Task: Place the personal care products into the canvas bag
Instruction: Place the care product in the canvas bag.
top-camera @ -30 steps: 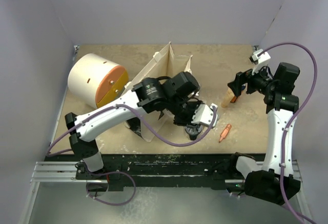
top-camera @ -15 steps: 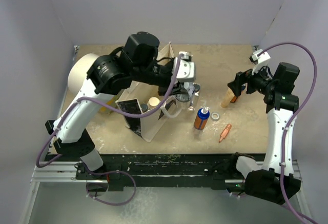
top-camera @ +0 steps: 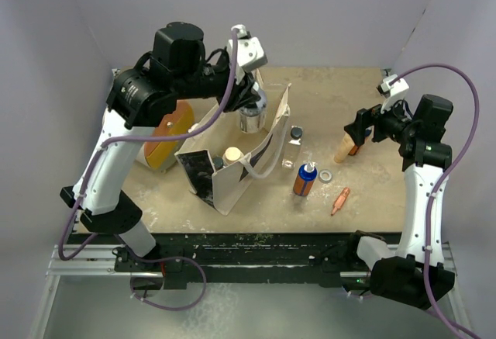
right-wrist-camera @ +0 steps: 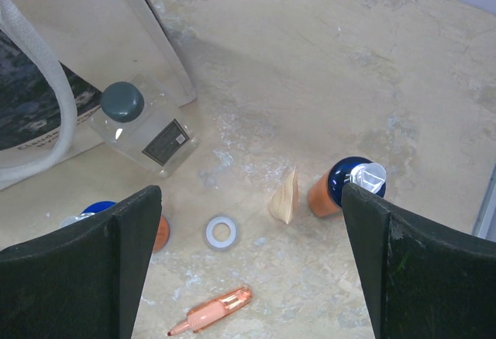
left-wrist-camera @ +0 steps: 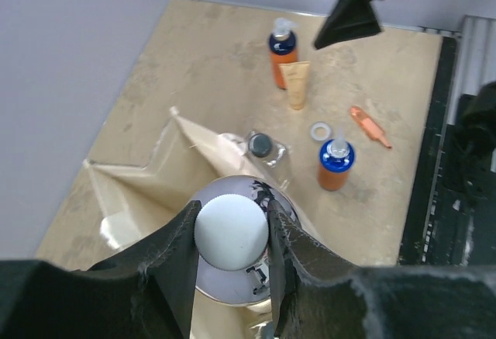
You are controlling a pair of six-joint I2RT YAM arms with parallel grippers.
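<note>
Left end effector (left-wrist-camera: pixel 230 255) has gone up from above the tabletop (top-camera: pixel 349 91), right of the bag, to well above it since a second ago. Right arm unchanged.

- Left end effector: fingers pinch a white-capped bottle (left-wrist-camera: pixel 230 226) from both sides, cap toward the wrist camera. From the top view the bottle hangs in the air over the far end of the canvas bag (top-camera: pixel 232 180). It is not inside yet.
- Canvas bag: stands open, one loop handle draped down its right side. A tan-capped bottle (top-camera: pixel 232 154) is already in the mouth.
- Just beside the bag's right wall: clear bottle (top-camera: pixel 293 147) with dark cap, upright; whether it touches the canvas I cannot tell.
- Further right: blue-topped orange bottle (top-camera: pixel 305 180), upright, with a white ring (top-camera: pixel 325 176) next to it and a pink pen-shaped item (top-camera: pixel 340 199) lying flat nearby.
- Right end effector (right-wrist-camera: pixel 248 261): fingers spread wide, holding nothing, poised over a beige tube (right-wrist-camera: pixel 285 195) and a second orange bottle (right-wrist-camera: pixel 341 188) side by side.
- White drum (top-camera: pixel 159 137) with orange end sits left of the bag, partly behind the left arm.
</note>
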